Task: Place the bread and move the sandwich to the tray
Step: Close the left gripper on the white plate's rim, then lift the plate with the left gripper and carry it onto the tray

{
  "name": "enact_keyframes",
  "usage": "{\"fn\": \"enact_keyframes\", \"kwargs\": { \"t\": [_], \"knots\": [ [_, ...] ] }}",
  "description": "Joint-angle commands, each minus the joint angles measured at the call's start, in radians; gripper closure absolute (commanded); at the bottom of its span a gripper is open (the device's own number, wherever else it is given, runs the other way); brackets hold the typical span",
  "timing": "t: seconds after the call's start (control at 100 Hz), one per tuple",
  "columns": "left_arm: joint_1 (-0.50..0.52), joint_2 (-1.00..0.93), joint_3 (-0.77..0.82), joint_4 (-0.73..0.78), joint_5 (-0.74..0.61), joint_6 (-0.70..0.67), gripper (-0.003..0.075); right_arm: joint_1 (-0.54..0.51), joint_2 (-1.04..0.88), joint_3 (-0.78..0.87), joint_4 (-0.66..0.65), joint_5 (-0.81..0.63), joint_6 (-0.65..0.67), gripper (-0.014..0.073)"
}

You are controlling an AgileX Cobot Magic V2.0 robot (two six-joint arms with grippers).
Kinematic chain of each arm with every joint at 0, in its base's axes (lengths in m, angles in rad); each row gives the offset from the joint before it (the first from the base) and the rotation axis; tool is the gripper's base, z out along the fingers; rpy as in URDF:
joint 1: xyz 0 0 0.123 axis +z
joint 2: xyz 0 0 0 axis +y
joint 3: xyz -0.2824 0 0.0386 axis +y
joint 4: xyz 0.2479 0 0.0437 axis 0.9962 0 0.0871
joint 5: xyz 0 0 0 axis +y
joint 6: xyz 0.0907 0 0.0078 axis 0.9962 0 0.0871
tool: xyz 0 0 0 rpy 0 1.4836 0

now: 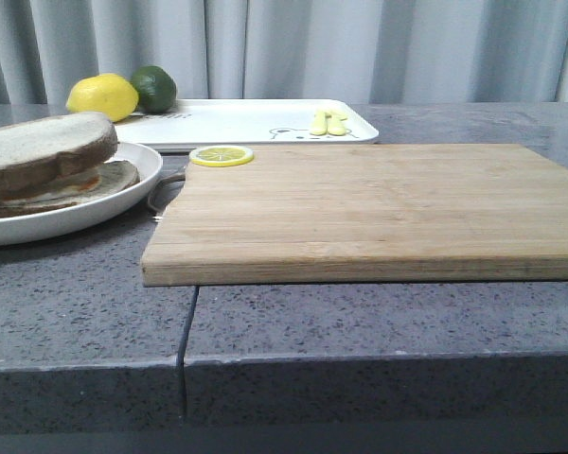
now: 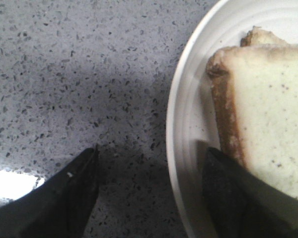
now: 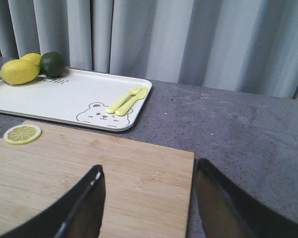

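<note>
- We see a grey speckled stone table (image 1: 379,322) running across the front view, with pale grey curtains (image 1: 360,47) hanging behind it.
- A large wooden cutting board (image 1: 379,213) lies flat in the middle of the table, reaching to the right edge of the front view.
- Behind the board lies the tray (image 1: 237,121), white and rectangular, with a bear line drawing (image 3: 96,113) in the corner nearest the board.
- At the left of the table, just beside the board, sits the round white plate (image 1: 123,194) of the sandwich (image 1: 57,180), very close to the tray.
- The bread (image 1: 43,149), a thick brown-crusted slice, lies on top of the sandwich's lower slice, with a strip of egg showing between them.
- On the tray's far left corner we see a yellow lemon (image 1: 102,96) touching a dark green lime (image 1: 154,87).
- A small yellow fork and knife (image 3: 127,99) lie side by side on the tray beside the bear.
- A lemon slice (image 1: 221,155) rests on the board's far left corner.
- The left gripper (image 2: 151,191) stands partly open at the plate's rim: one finger is over the bare table and the other over the plate beside the bread, gripping nothing.
- The right gripper (image 3: 149,198) hangs partly open above the board's near right part, holding nothing.
</note>
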Motion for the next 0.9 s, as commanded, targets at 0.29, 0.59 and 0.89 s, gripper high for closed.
{"fn": "enact_keyframes", "kwargs": {
  "t": [0.29, 0.59, 0.89],
  "knots": [
    [0.003, -0.012, -0.026, -0.016, -0.026, -0.010, 0.0300, -0.005, 0.001, -0.029, -0.012, -0.075, -0.005, 0.0172],
    [0.003, -0.012, -0.026, -0.064, -0.023, -0.010, 0.0430, -0.005, 0.001, -0.029, -0.012, -0.075, -0.005, 0.0172],
    [0.003, -0.012, -0.026, -0.125, -0.060, -0.010, 0.0693, -0.005, 0.001, -0.029, -0.012, -0.075, -0.005, 0.0172]
  ]
}}
